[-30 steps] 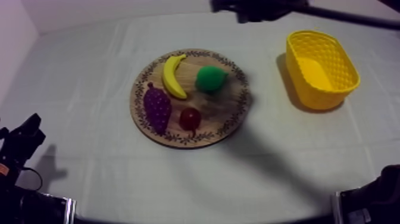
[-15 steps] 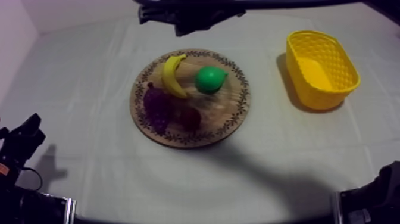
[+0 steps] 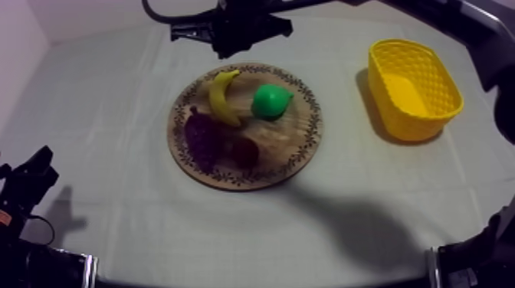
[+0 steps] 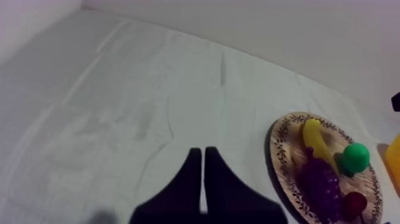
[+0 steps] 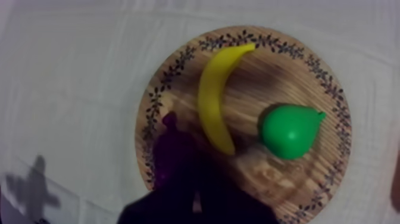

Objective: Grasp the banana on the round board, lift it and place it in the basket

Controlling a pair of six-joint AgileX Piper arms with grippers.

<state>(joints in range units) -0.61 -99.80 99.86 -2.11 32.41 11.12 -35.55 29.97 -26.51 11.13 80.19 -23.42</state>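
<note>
1 left gripper: low at the table's near left, its 2 fingers pressed together on nothing.
1 round wooden board: mid-table, carrying 4 toy fruits.
- Near half: bunch of grapes and small red fruit.
- Far half: banana lying flat, with pear just beside it.

1 yellow basket: well apart, at the right.
1 right gripper: aloft over the board, clear of the banana, fingers together and holding nothing.
</note>
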